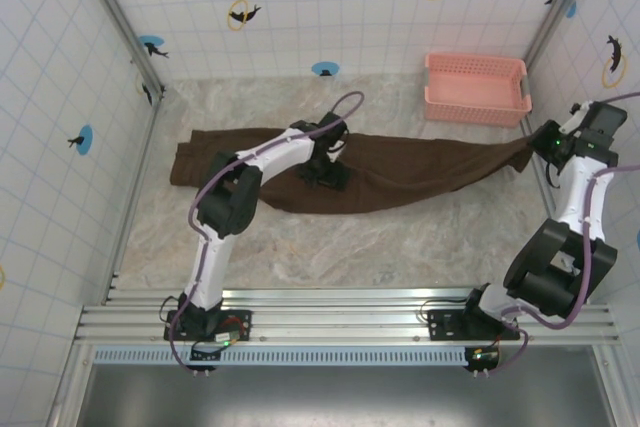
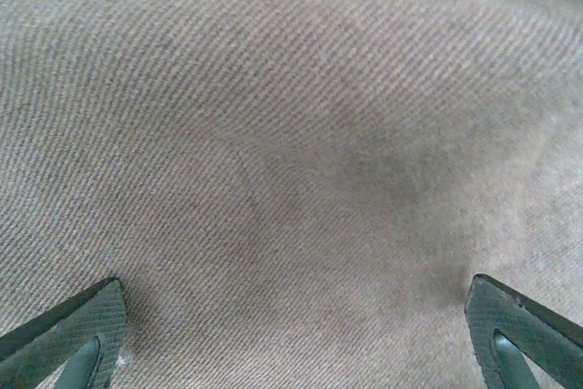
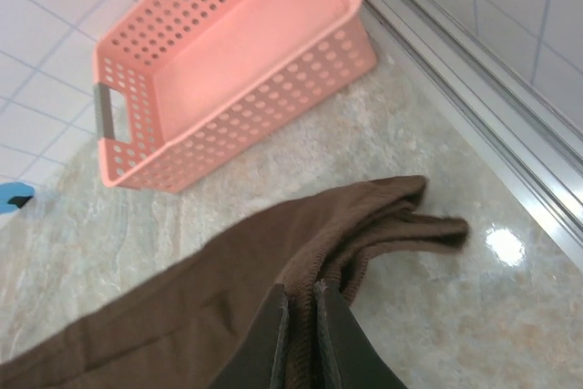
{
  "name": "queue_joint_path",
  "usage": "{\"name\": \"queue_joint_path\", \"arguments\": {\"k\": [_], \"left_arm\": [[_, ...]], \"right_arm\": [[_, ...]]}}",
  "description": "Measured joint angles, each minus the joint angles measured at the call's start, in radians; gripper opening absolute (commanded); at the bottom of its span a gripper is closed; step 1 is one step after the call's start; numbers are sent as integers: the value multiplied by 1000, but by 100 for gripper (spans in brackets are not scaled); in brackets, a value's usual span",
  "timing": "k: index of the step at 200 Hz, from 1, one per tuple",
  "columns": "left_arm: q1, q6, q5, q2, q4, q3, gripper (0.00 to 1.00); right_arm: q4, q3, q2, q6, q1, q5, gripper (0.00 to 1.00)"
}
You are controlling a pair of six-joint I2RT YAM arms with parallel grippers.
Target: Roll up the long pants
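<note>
The long pants (image 1: 400,172), dark brown cloth, lie stretched across the marble table from far left to far right. My left gripper (image 1: 327,169) presses down on their middle; in its wrist view the fingertips (image 2: 82,334) stand wide apart over the brown twill (image 2: 291,134), open with nothing pinched. My right gripper (image 1: 540,144) holds the right end of the pants, lifted well off the table. The right wrist view shows its jaws (image 3: 301,302) shut on a ribbed fold of the cloth (image 3: 219,307), with the hem (image 3: 428,225) drooping past them.
A pink perforated basket (image 1: 476,88) (image 3: 228,70) stands empty at the back right, just beyond the held end. A metal frame rail (image 3: 474,97) runs along the right wall. Tiled walls enclose the table on three sides.
</note>
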Motion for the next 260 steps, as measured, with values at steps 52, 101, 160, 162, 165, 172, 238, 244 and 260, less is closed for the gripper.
{"name": "queue_joint_path", "arguments": {"k": [52,101,160,162,165,172,238,244,260], "left_arm": [[-137,-176,152,24,34,57,97],[-136,-231,257,38,23,122,97],[353,-107,154,-507,1,-153,97],[384,-103,150,-536,2,-170,97],[417,-96,146,-566,6,-192,97],[496,-82,130,-645,15,-253,97],[716,35,51,-829,-31,-723,97],[726,42,50,-829,-34,-732,97],[761,60,54,-829,-27,-742,97]], "right_arm": [[6,16,11,22,5,-68,0],[-33,57,-14,40,141,-89,0],[-79,155,-205,66,611,41,0],[-77,156,-209,69,629,51,0],[-76,156,-216,72,661,65,0],[-72,156,-225,81,720,95,0],[109,134,-85,161,1268,339,0],[127,140,-53,163,1302,351,0],[159,167,43,169,1380,384,0]]}}
